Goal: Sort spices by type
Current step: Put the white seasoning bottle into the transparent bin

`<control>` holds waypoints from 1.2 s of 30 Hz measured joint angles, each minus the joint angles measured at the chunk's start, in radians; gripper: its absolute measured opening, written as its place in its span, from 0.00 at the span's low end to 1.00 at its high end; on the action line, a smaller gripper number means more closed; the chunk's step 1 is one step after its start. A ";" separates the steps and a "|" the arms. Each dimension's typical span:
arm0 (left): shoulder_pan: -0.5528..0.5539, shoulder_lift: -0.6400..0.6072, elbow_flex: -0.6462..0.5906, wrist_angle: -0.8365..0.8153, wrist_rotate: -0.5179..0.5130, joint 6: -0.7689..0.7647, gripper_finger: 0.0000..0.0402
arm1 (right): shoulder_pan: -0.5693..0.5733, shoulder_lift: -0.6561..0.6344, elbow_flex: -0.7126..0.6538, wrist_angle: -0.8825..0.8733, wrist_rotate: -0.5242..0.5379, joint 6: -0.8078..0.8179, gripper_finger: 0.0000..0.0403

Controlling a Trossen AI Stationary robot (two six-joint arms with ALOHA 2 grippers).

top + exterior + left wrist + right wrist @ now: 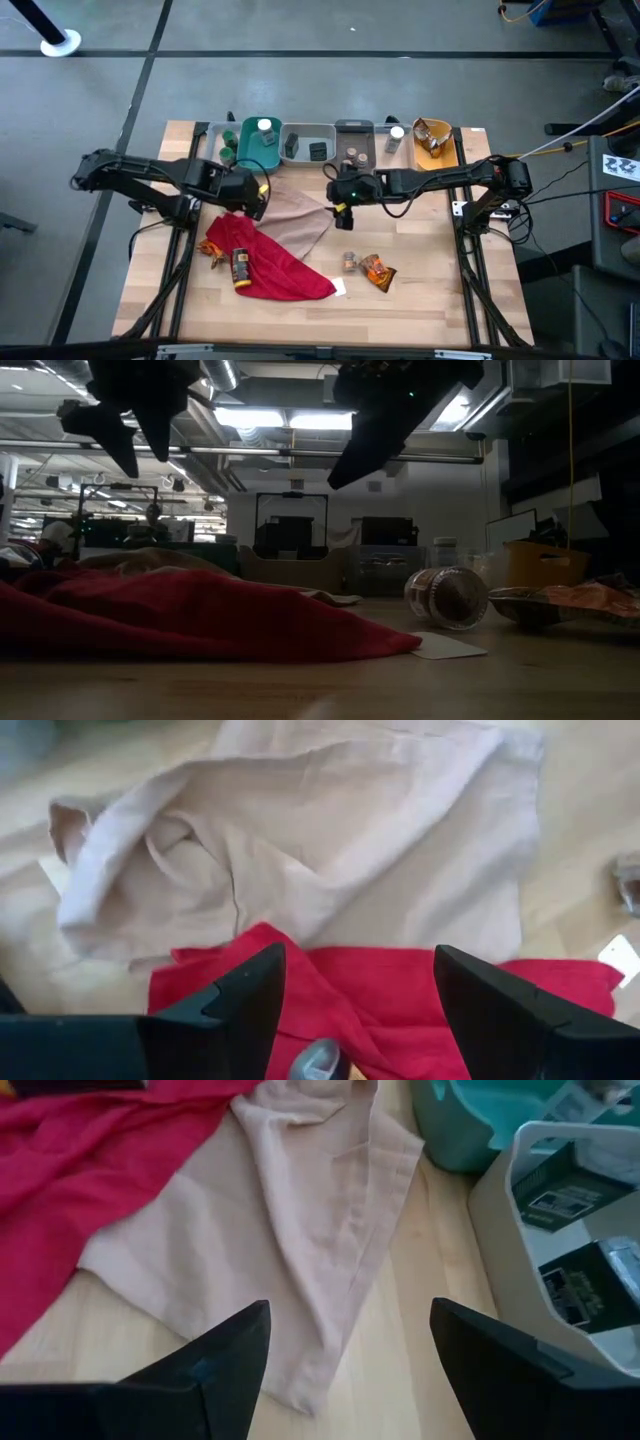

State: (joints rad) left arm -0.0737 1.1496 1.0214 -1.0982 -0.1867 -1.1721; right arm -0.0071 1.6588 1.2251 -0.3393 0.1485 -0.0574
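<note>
Awaiting sorting, three spices lie loose around the crumpled red cloth (270,262), the landmark used here: a dark-labelled bottle with a yellow cap (240,266) rests on the cloth's left part, while a small brown jar (349,261) lies on its side on bare wood just right of the cloth, and an orange-brown crinkly packet (379,271) lies just right of the jar. In the low view the jar (446,597) shows its round end, so it would probably roll if nudged.

Beyond the cloth's far edge, a tan cloth (300,212) overlaps it, and farther still a row of bins lines the table edge. The teal bin (250,147) holds a white-capped jar, the pale grey bin (305,142) holds dark boxes, the darker grey bin (353,142) holds small brown jars, and the yellow bin (432,142) holds a crinkly packet; each type appears to have its own bin, which suggests sorting is well advanced.

Left gripper (250,195) hovers over the far left part of the red cloth, fingers spread and empty, probably placed to reach the bottle. Right gripper (345,213) hangs above the tan cloth's right edge, jaws parted and holding nothing, within reach of the jar and packet.
</note>
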 joint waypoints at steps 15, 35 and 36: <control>0.041 0.000 0.000 0.021 -0.095 0.100 0.60 | 0.000 0.001 0.000 0.046 0.039 0.000 0.68; 0.683 0.147 0.000 0.464 -0.191 0.906 0.60 | 0.000 0.001 0.001 0.105 0.039 0.000 0.68; 0.708 0.167 0.000 0.472 -0.170 0.934 0.60 | 0.000 0.001 0.001 0.105 0.039 0.000 0.68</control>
State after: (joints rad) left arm 0.6345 1.3169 1.0218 -0.6259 -0.3568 -0.2385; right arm -0.0071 1.6596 1.2259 -0.2348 0.1879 -0.0571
